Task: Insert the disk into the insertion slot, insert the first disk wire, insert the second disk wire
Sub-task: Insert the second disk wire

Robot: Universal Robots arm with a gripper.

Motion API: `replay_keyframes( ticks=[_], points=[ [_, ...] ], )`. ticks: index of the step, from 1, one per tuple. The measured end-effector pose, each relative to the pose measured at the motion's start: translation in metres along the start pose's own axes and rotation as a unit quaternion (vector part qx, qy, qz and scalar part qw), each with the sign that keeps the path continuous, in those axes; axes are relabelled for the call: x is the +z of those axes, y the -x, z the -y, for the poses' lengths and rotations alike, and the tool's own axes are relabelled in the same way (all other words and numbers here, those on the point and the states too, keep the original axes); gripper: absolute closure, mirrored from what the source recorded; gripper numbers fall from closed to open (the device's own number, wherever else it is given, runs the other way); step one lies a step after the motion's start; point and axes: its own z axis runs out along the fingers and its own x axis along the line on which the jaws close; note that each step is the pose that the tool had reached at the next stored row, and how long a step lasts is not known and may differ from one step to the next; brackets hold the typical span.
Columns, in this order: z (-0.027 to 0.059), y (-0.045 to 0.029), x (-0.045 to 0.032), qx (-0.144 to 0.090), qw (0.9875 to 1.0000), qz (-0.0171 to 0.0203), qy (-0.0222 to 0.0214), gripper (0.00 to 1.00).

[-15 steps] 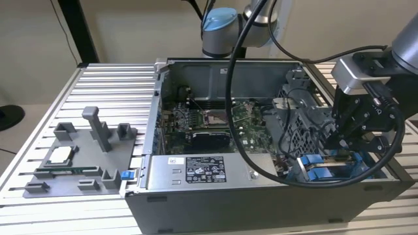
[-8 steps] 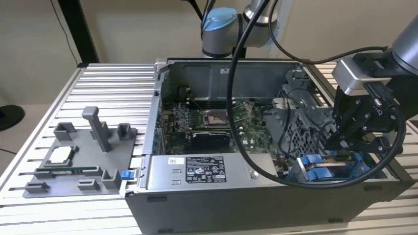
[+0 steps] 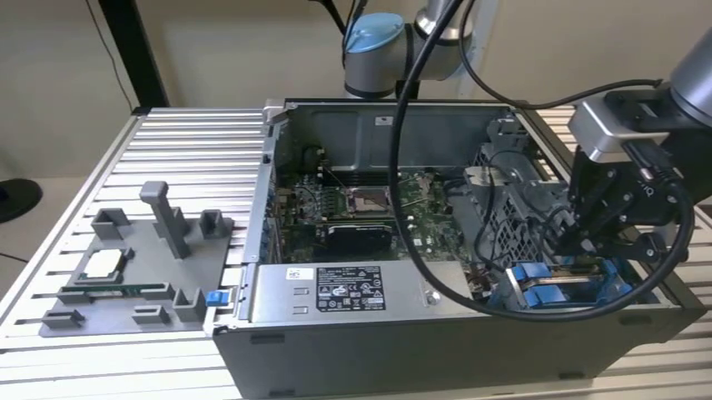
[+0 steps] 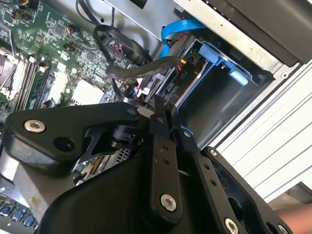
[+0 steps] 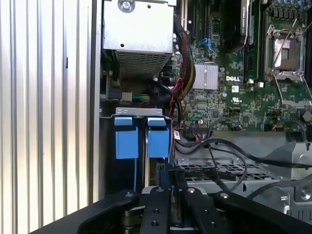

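blue tabs of the disk sit in the drive bay at the case's corner on the exterior view's right, the gripper lowered just above them. in the second wrist view the gripper fingers look nearly closed beside a black cable; whether they pinch anything i cannot tell. in the first wrist view the disk looks seated in its slot. likely step: wire insertion, which calls for fine alignment with the connector.

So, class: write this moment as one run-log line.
gripper: inside open computer case, at drive bay | disk: blue frame seated in bay | fingers: state unclear | wires: loose black cables by bay
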Motion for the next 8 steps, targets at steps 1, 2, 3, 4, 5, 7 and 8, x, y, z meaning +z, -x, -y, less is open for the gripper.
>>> replay_keyframes(
  ticks=[1,2,3,4,5,7,8],
  points=[
    [0.0005,0.0,0.0001,0.0,1.0,0.0,-0.0006,1.0],
    [0.0008,0.0,0.0001,0.0,1.0,0.0,-0.0014,1.0],
    [0.0015,-0.0002,0.0002,0.0,1.0,-0.0001,-0.0023,1.0],
    [0.0023,-0.0004,0.0002,0.0,1.0,-0.0001,-0.0031,1.0],
    [0.0027,-0.0006,0.0004,-0.001,1.0,-0.0001,-0.0044,1.0],
    [0.0031,-0.0011,0.0011,-0.001,1.0,0.0,-0.0082,1.0],
    [0.0031,-0.0014,0.0017,-0.001,0.9999,-0.0004,-0.0104,1.0]
  ],
)
